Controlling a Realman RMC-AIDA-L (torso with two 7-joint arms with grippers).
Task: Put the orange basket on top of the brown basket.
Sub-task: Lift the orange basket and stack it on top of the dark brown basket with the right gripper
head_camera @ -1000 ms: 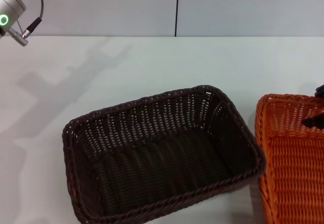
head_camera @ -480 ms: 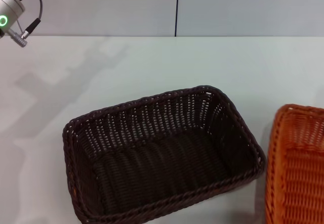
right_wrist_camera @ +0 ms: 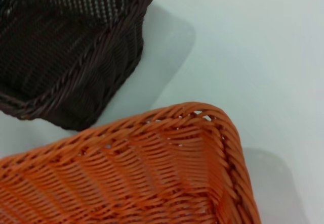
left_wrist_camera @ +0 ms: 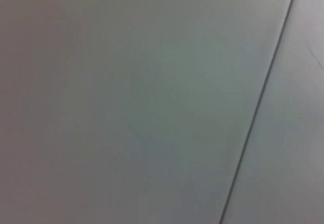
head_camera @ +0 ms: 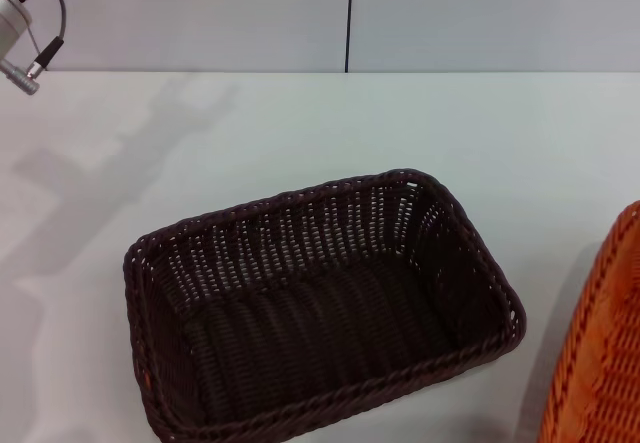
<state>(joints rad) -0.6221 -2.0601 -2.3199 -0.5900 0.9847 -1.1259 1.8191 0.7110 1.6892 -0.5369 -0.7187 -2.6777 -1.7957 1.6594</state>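
Looking for the fingers first, I can't find any: the right wrist view shows only wicker and the surface, and the left wrist view shows a blank grey wall, so I cannot tell whether either gripper is open or closed on anything. Next outward is the orange basket (right_wrist_camera: pixel 136 173), its braided corner close under the right wrist camera, casting a shadow on the surface (head_camera: pixel 300 133) that suggests it is lifted and tilted. A second ago it sat beside the brown basket (head_camera: pixel 320 308), nearly touching; now only a slanted strip shows at the right edge of the head view, well apart. To my eye the right arm is carrying it up and away before bringing it over, so the stacking is not yet done. The brown basket has not moved. The left arm (head_camera: pixel 22 23) has drifted slightly at the far upper left corner.
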